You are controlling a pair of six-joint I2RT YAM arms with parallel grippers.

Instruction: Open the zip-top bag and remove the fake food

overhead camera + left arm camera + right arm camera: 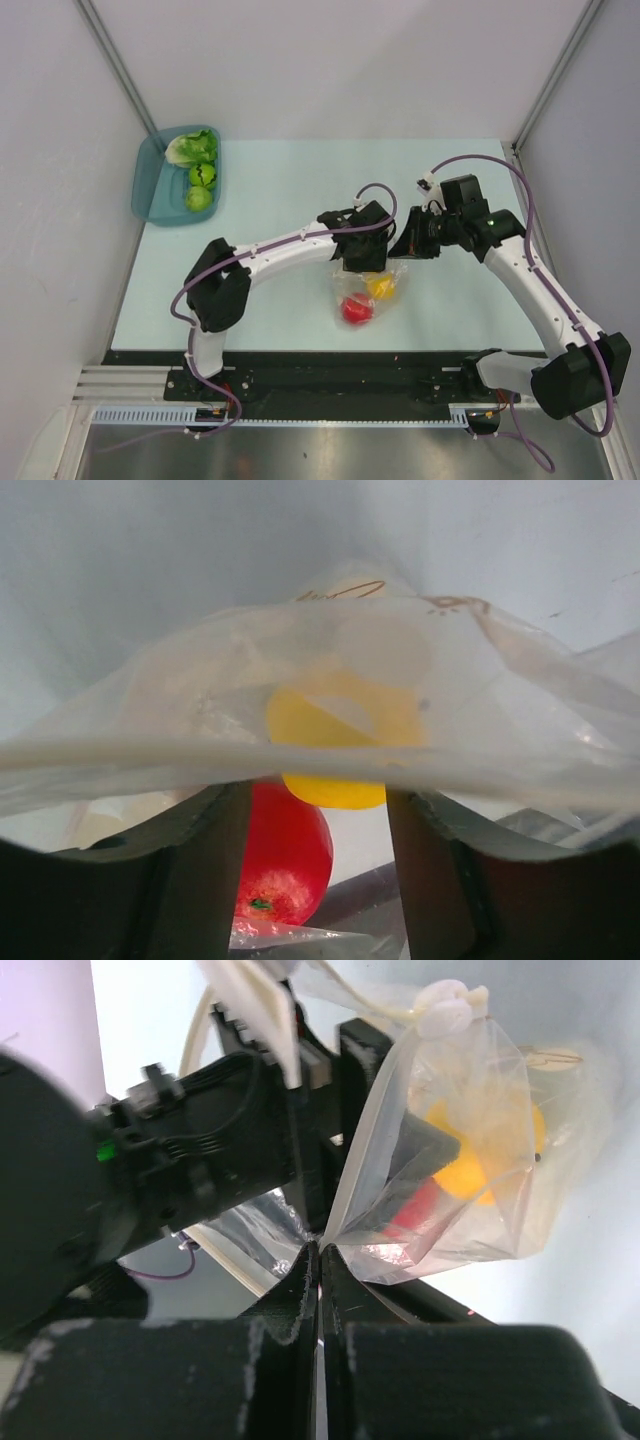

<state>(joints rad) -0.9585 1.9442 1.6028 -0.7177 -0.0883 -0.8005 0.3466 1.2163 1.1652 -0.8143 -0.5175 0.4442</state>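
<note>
While the right gripper (318,1252) pinches the clear plastic zip-top bag (400,1090), the open, empty left gripper (318,810) should straddle the round yellow toy fruit (335,788) inside.

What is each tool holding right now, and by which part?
The right tool pinches the zip-top bag by an edge of its film; left tool open, gripping nothing.

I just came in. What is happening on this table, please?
Two robot arms are working on the zip-top bag. The right gripper is shut on an edge of it. The left gripper, open, is at the bag's mouth. A yellow fruit and a red piece are inside, not yet removed. A lettuce leaf lies in the teal tray.
</note>
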